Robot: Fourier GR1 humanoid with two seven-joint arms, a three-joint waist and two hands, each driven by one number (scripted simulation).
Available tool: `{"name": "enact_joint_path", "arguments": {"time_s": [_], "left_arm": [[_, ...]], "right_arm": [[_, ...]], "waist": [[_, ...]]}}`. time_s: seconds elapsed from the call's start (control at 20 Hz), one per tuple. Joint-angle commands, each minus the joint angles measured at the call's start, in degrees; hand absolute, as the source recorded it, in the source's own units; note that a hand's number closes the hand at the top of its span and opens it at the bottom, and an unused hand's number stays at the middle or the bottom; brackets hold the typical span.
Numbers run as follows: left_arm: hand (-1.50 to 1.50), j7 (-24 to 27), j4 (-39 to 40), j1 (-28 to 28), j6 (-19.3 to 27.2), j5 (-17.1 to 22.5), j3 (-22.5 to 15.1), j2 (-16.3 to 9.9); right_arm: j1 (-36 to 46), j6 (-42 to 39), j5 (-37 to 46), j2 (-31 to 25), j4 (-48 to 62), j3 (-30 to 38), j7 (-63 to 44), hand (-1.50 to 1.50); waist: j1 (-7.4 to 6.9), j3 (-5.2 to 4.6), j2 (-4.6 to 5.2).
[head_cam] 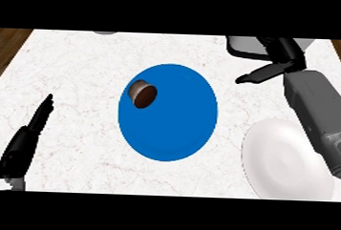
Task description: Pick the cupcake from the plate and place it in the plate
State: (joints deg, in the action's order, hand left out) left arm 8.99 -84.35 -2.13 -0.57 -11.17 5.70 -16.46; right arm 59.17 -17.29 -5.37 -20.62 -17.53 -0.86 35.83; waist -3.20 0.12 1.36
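Right hand [270, 72], fingers straight and holding nothing, hangs well right of the cupcake [142, 95] on the blue plate [176, 131].

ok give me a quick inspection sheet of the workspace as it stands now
surface: white marbled counter top, wooden strips at both far corners
job's things: brown round cupcake lying on the left part of the blue round plate; white round plate to its right, nothing on it
clutter: grey object cut off at the far edge, cannot tell what
hands: left hand resting at the left edge, fingers straight; right hand over the far right of the counter, holding nothing
cables: nothing seen
surroundings: nothing seen
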Motion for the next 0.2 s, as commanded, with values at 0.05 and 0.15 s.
{"name": "enact_joint_path", "arguments": {"time_s": [0.05,0.15], "left_arm": [[0.0,0.46,1.43,1.43,0.93,-1.29,-0.38,0.64],[0.0,-0.13,-2.45,-2.18,0.17,-0.92,-1.41,1.18]], "right_arm": [[0.35,-3.53,1.88,-3.28,5.77,0.39,5.99,-1.5],[1.27,-3.85,1.08,-4.78,7.32,1.77,5.88,-1.5]], "waist": [[-0.44,0.03,0.33],[-1.35,0.08,0.35]]}}
